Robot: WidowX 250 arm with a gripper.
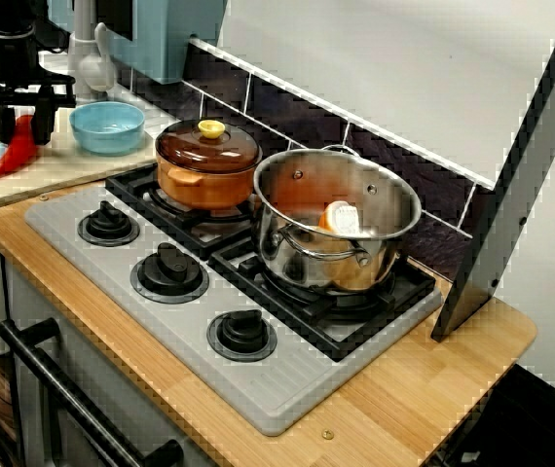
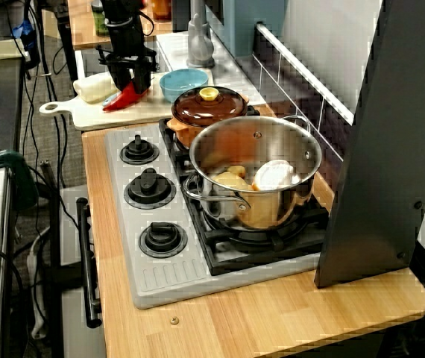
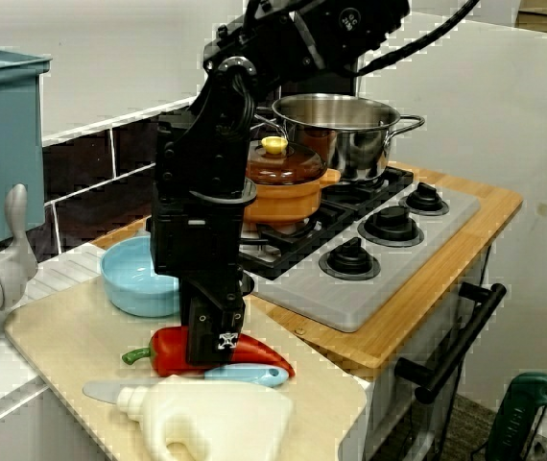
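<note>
Gripper [image 1: 21,128]: jaws spread, one finger ea. side of red pepper [image 3: 262,353]; you can't confirm contact from any view. You'll find the pepper lying flat on cutting board [image 3: 62,331], btwn blue bowl [image 1: 107,126] & knife [image 3: 245,376], beside stove [image 1: 287,389].

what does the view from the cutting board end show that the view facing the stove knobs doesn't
Only the cutting-board view: the green stem of the red pepper, and a green object low at the right. Only the knob view: food pieces inside the steel pot. Both: the jaws down at the pepper, the blue bowl, the lidded orange pot.
</note>
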